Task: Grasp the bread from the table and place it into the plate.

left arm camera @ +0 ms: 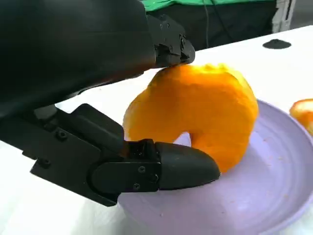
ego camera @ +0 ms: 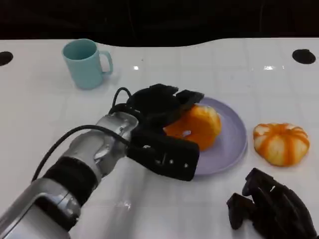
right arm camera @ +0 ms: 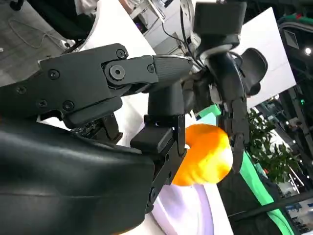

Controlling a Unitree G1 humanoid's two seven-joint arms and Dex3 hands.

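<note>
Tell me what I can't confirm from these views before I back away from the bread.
- Underside of the bread: whether it rests on the plate is hidden by the left hand in the head view.
- Right hand: cut off by the head view's lower edge, finger pose unclear.
- Second bread: cut off by the left wrist view's edge.

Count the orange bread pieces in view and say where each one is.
2. One orange bread piece is between the left hand's open fingers over the lilac plate; a striped round one lies on the table, beside the plate.

The bread [ego camera: 197,125] sits on the plate [ego camera: 233,141], between the left hand's open fingers. A cup [ego camera: 85,63] stands behind-left; another bread [ego camera: 280,143] lies right of the plate.
</note>
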